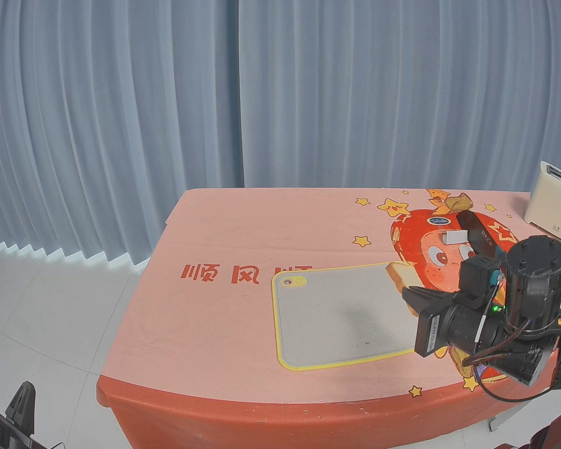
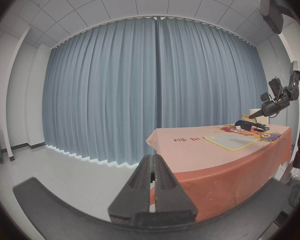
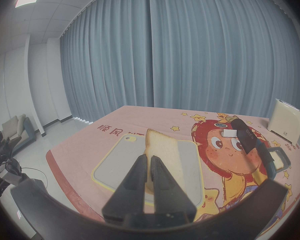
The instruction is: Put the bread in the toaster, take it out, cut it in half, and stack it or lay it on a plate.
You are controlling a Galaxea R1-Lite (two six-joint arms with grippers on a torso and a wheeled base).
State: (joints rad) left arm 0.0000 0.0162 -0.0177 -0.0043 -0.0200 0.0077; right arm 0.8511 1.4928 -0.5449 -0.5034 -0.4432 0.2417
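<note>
Curtain [image 1: 168, 95] in grey-blue folds closes off the back of the room; before it stands the table [image 1: 230, 232] under a pink cloth with a cartoon print.

Findings, right side: my right gripper [image 3: 149, 159] is clamped on the bread [image 3: 163, 150], pinching one edge of the slice so its flat face stands clear. The slice hangs in the air above the right-hand edge of the cutting board [image 1: 336, 319], not touching it. I judge it is held so for carriage – raised enough to clear the cloth, between the board and the toaster [image 1: 551, 204] at the far right of the table.

Findings, left side: my left gripper [image 2: 153, 159] hangs low off the table's left end, fingers pressed together on nothing. I take it to be parked out of the way.

The knife [image 1: 477, 232] stands on edge on the cartoon figure, beyond the board and well apart from the bread.

Condition of the bread: one thick slice, pale and even across the face, a thin tan crust round the rim – whole, uncut. Whether it has been toasted I cannot tell from its colour.
</note>
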